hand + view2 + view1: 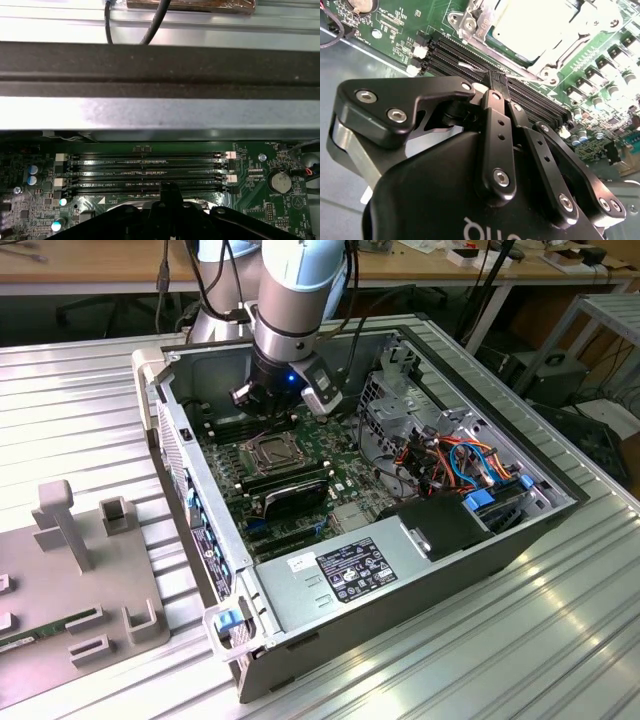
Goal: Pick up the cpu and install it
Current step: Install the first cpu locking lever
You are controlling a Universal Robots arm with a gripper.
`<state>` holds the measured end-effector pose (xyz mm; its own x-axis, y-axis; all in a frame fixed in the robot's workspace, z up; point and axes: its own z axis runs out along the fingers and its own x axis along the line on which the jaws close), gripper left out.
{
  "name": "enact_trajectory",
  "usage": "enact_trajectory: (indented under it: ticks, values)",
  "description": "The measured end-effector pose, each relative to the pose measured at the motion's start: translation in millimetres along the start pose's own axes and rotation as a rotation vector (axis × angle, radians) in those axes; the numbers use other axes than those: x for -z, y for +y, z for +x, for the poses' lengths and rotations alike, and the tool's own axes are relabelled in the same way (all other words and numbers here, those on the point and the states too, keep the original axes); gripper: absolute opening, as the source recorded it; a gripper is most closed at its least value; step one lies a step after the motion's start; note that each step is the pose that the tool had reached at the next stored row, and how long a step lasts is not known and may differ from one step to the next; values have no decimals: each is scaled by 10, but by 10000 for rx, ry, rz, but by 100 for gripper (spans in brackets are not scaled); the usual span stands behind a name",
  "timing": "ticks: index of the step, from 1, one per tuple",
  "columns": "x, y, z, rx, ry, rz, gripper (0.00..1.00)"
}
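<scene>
We see the cpu (532, 27), a small square chip with a pale silver-grey metal top, lying inside the metal-framed socket (485, 35) on the green motherboard (300, 465); in the exterior view the same socket (272, 452) sits near the middle of the board. Just beside the socket run the long black memory slots (145, 172), which look unfilled, though the angle is poor.

The black two-fingered gripper (496, 80) hangs over those slots, next to the socket and apart from the chip. Its fingers (492, 107) are pressed together at the tips and nothing is between them. In the first wrist view the closed tips (169, 190) sit just above the slots.

The motherboard lies in the open grey metal computer case (400, 590), which rests on a ribbed aluminium table (520, 640). Beside the case, on the exterior view's left, is a grey plastic holder tray (70, 570).
</scene>
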<state>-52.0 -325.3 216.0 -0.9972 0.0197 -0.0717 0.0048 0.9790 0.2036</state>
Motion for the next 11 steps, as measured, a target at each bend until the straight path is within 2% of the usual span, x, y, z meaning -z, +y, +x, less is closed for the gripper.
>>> enact_trajectory:
  ticks: [11]
  values:
    - [-76,-16,1,3,1,19,11]
